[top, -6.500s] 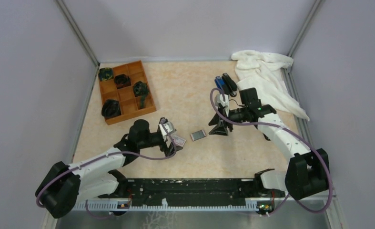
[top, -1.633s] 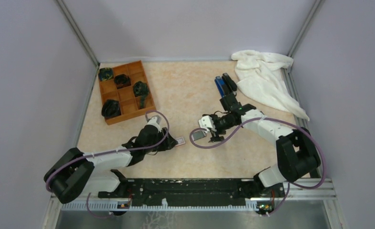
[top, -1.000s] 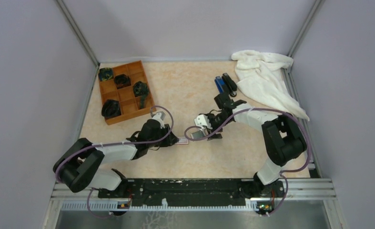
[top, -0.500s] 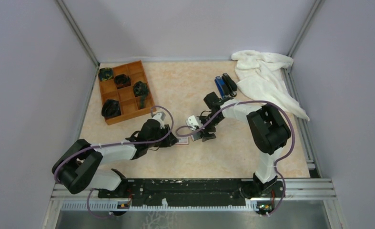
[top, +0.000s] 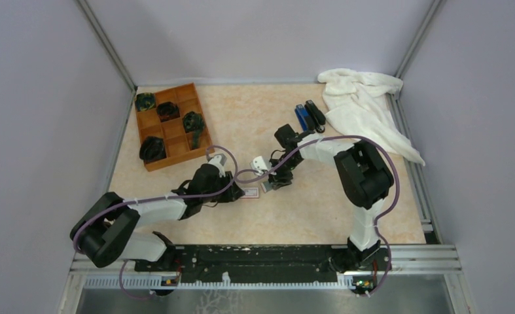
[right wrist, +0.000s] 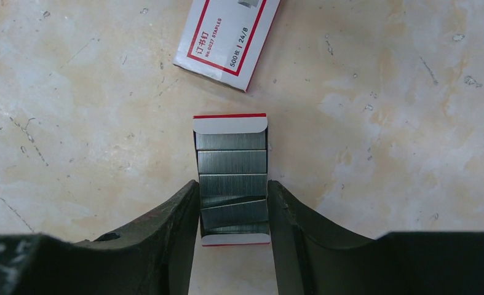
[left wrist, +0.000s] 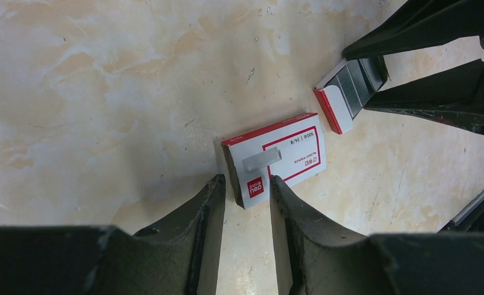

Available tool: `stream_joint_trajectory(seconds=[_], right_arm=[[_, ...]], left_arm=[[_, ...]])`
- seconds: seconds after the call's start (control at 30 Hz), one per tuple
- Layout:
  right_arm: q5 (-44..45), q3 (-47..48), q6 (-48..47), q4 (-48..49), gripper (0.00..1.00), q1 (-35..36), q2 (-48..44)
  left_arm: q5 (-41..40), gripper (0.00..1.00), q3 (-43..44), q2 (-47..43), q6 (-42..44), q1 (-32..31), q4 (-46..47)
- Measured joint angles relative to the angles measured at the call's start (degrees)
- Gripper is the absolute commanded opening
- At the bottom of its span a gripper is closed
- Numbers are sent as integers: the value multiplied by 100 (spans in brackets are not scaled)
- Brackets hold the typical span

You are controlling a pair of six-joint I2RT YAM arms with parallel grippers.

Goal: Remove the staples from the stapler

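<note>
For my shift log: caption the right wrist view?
Right end effector clasps the open staple tray; its box sleeve lies just beyond.

The beige marbled bench (top: 241, 118) carries a wooden divided tray (top: 188, 95) at its far left, with 4 dark bundles (top: 153, 149) in separate compartments. A crumpled white towel (top: 366, 111) lies in the far right corner, and a blue stapler (top: 301, 115) sits just beside its left edge. Mid-bench, a white-and-red box sleeve (left wrist: 294, 147) printed 24/8 lies flat. Its open drawer (right wrist: 230, 125) lies near it, apart, packed with grey metal rows (right wrist: 230, 166).
</note>
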Motion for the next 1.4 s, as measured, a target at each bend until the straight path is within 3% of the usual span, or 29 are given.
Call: stream_joint_trajectory(seconds=[0.47, 0.73, 1.03, 1.4], right_arm=[[131, -514, 326, 361, 38, 168, -378], [299, -955, 979, 807, 37, 367, -706], [527, -988, 1847, 1266, 36, 481, -715], [675, -992, 2184, 1438, 35, 509, -715]], left_arm=[[131, 40, -109, -20, -63, 28, 175], [201, 40, -129, -13, -140, 39, 212], [225, 40, -127, -2, -155, 39, 210], [236, 40, -107, 44, -153, 57, 216]])
